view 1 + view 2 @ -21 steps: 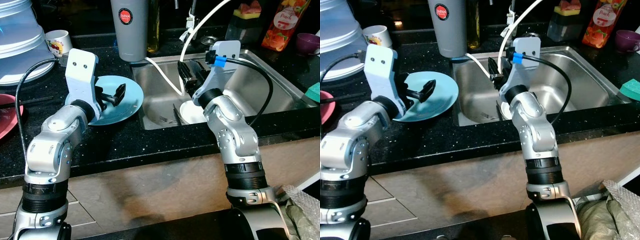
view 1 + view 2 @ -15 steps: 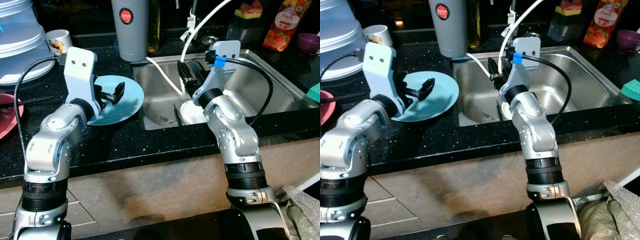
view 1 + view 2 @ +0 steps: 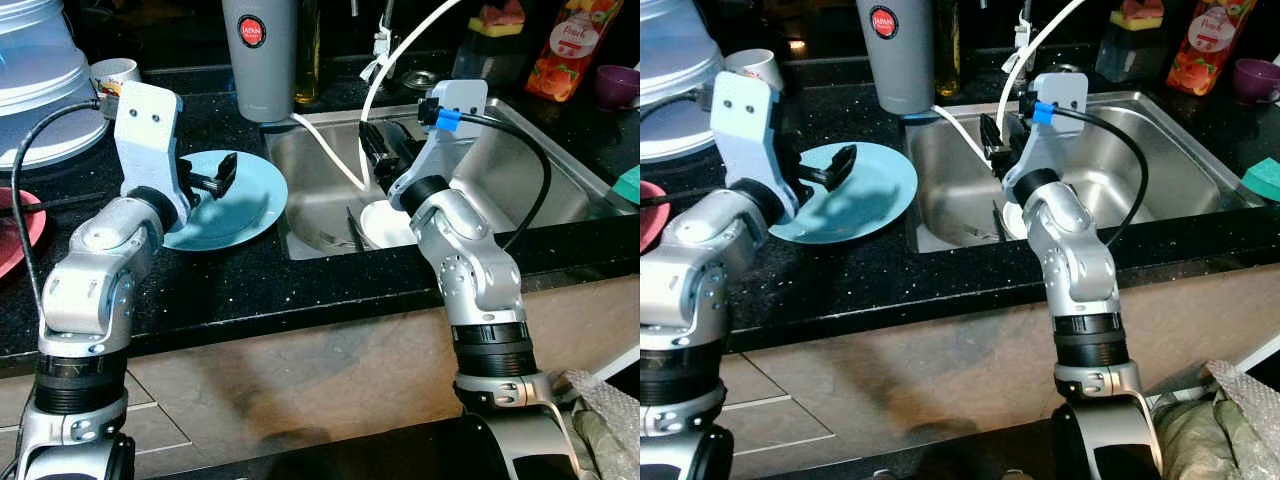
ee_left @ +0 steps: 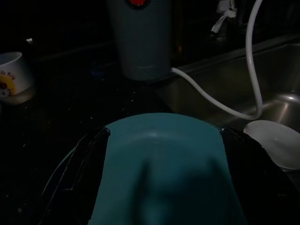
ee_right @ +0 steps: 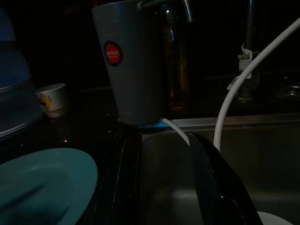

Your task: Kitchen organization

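Teal plate [image 3: 228,195] lies flat on the black counter [image 3: 250,280] just beside the sink [image 3: 520,180], directly under and ahead of the left gripper [image 3: 222,176], fingers spread w/ nothing held. Right gripper [image 3: 378,152] hangs over the sink above a white dish [image 3: 385,222], well apart from the plate; its fingers are spread too, so left arm is nearer.

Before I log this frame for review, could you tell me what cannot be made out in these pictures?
- White plate in the sink: partly hidden by the right arm, eye views.
- Right gripper: finger gap not readable, eye views; both fingers seen apart in the dark wrist view.
- Pink plate: cut by the left edge.
- Juice bottle: top cut off.
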